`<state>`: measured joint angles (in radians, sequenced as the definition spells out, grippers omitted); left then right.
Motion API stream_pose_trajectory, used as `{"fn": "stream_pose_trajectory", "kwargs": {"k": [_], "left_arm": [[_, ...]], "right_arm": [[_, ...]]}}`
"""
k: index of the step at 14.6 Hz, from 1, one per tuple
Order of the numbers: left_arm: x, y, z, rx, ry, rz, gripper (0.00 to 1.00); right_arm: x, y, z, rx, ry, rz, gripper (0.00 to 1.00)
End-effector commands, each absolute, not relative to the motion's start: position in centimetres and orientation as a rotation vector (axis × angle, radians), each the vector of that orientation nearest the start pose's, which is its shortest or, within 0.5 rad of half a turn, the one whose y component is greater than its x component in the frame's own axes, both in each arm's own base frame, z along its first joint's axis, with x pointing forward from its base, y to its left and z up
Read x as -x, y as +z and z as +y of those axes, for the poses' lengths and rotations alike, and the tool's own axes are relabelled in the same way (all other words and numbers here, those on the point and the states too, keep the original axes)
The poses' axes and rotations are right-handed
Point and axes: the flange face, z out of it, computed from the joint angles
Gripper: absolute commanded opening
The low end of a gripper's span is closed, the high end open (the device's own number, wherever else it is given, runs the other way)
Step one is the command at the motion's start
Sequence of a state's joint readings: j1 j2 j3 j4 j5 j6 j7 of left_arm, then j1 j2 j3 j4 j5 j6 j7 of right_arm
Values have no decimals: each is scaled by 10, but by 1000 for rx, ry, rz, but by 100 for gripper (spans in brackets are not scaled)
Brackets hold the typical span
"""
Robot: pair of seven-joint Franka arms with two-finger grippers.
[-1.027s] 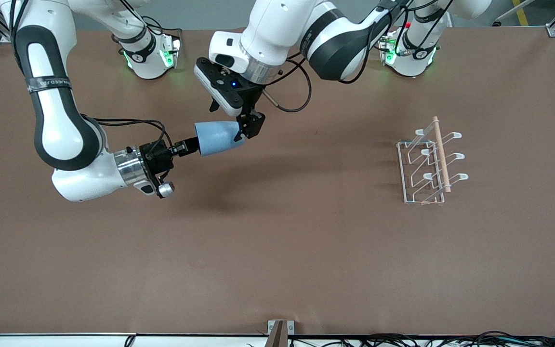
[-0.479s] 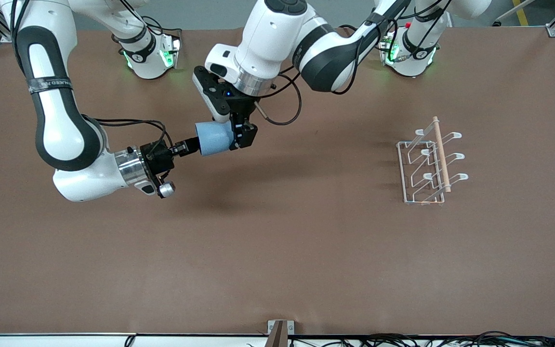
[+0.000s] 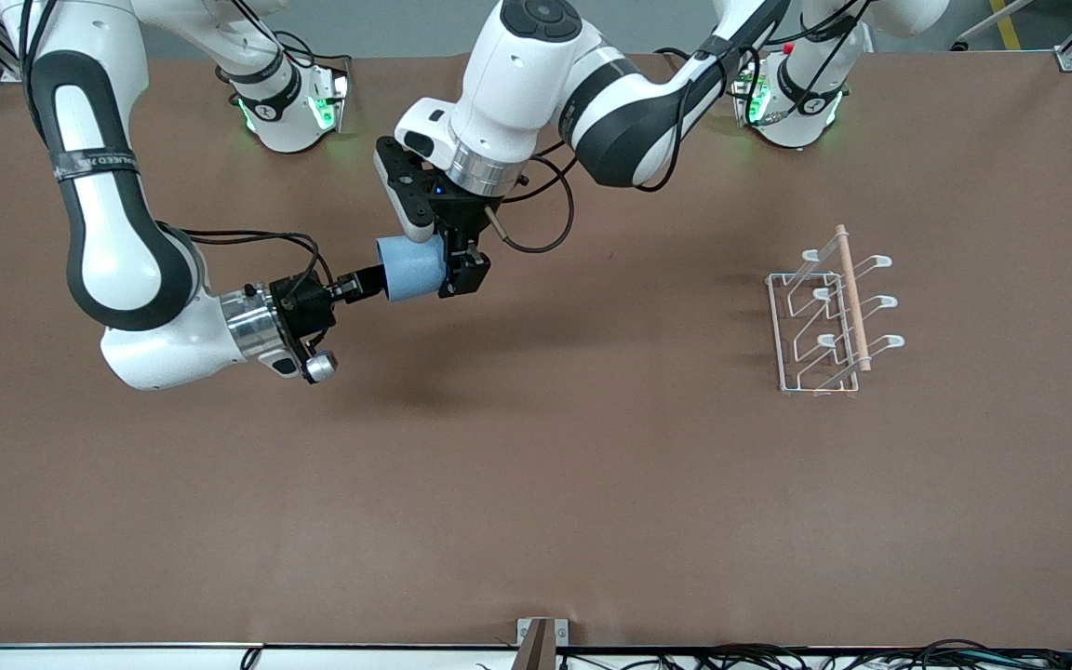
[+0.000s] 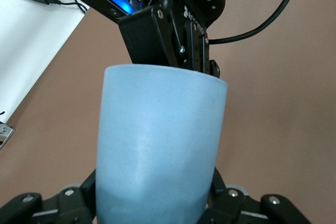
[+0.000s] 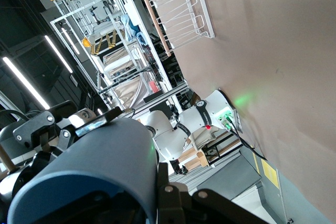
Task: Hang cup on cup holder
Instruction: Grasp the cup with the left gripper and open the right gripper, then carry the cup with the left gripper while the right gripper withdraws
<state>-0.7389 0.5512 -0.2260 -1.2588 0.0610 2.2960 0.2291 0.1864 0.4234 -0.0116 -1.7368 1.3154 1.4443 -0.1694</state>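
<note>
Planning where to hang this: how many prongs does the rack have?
6 on the rack: three point toward the left arm's end of the table, three toward the cup; each row runs from nearer the front camera to farther.

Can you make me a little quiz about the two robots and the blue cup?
1. True or false: the cup is standing on the table.
2. Pick one. Which end effector is at the cup? A) only the right end effector; B) only the left end effector; C) both, one at each end of the cup.
3. Fill in the gap: the cup holder, toward the left arm's end of the table, has ___ cups hanging on it.

Key
1. False: it is up in the air, lying sideways over the table.
2. C.
3. No: every prong is bare.
</note>
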Motion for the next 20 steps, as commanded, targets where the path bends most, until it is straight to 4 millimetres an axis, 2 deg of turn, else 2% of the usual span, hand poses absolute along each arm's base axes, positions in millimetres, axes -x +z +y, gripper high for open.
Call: {"fn": "stream_pose_trajectory", "kwargs": {"k": [1,2,3,5,6,7,8,10,11,12,13,14,16,17,19,20], "left_arm": [[-471,508,-589,2691,-749,1804,20],[-472,506,-584,2653,-687,1811,20],[-472,506,-578,2615,-628,1819,20],[-480,517,-556,2579,-533,1797,20],[-485,513,-544,2564,-444,1775,20],[-484,520,-535,2535,-402,1755,20],[-487,527,-521,2515,-355,1722,20],[-499,528,-489,2457,-214,1632,21],[-501,528,-473,2393,-129,1614,20],[-508,525,-457,2323,-51,1606,19],[-520,525,-433,2243,30,1595,15],[-529,521,-413,2173,115,1593,15],[-559,508,-359,2029,285,1593,15],[-575,497,-327,1981,365,1587,15],[-597,484,-284,1845,471,1562,15],[-601,477,-273,1761,512,1543,15]], "right_arm": [[-587,380,220,1735,658,39,14],[-587,379,219,1742,673,54,86],[-588,380,218,1744,672,58,100],[-589,380,214,1752,664,64,100],[-590,379,209,1764,656,72,100],[-591,377,200,1814,649,76,100],[-594,374,188,1926,610,86,100],[-597,396,163,2128,495,65,100],[-601,400,145,2176,467,88,100],[-606,403,116,2188,432,127,100],[-609,401,97,2212,411,144,100],[-610,401,82,2255,403,153,100],[-609,397,55,2388,412,144,100],[-608,401,42,2459,402,136,100],[-607,416,12,2597,332,139,100],[-605,422,-1,2648,318,140,100]]}}
